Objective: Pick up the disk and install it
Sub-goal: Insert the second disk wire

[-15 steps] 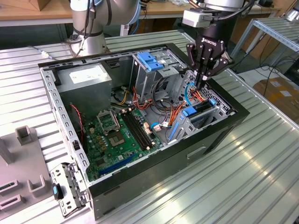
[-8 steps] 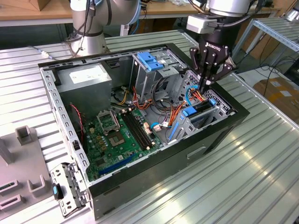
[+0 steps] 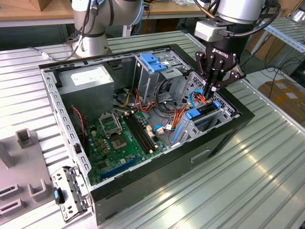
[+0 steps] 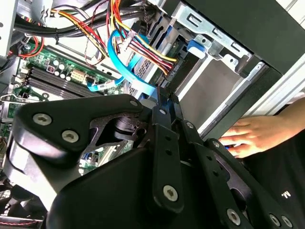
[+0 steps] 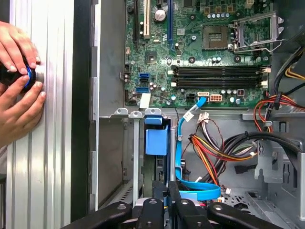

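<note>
Tool [image 3: 213, 88] clenched, fingertips together at the drive cage [image 3: 209, 117]; whether they pinch the disk cannot be told; disk [image 3: 208, 108] largely hidden in cage.

Black hand [image 3: 215, 85], silver-grey arm [image 3: 238, 9]. Case [image 3: 224, 138] black outside, bare grey metal inside. Motherboard [image 3: 119, 143] green with black RAM slots [image 3: 141, 133]. Light-blue latch [image 3: 153, 62] on the grey drive cage; blue tabs [image 3: 193, 114] at the lower bay. Blue flat cable [image 5: 180, 143], red/yellow/orange/black wire bundle [image 5: 214, 148]. Table [image 3: 267, 171] ribbed silver aluminium.
</note>
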`<state>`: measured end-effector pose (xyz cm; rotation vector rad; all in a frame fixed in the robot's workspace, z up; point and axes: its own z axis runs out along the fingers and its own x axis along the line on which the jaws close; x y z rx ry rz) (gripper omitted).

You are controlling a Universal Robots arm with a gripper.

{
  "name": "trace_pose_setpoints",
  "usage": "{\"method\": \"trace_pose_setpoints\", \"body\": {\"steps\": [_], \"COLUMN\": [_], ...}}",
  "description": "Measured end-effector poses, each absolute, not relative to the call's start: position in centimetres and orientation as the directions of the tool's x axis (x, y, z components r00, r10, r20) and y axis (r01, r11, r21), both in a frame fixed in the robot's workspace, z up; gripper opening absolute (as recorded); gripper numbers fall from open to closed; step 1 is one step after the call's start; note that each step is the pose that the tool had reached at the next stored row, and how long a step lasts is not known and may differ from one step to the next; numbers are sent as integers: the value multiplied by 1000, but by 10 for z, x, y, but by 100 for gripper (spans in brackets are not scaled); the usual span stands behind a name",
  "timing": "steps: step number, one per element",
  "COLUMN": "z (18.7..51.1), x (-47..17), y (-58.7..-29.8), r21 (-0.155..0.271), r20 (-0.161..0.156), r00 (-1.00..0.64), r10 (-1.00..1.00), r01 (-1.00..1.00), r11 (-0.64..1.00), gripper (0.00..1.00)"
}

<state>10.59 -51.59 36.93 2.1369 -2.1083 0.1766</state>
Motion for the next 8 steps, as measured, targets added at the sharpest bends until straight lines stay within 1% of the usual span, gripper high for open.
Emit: {"method": "trace_pose_setpoints", "body": {"steps": [8], "z": [368], "x": [102], "y": [-528], "r21": [4], "r20": [131], "r00": [28], "r10": [-991], "r01": [-1000], "r11": [-28], "gripper": [16]}}
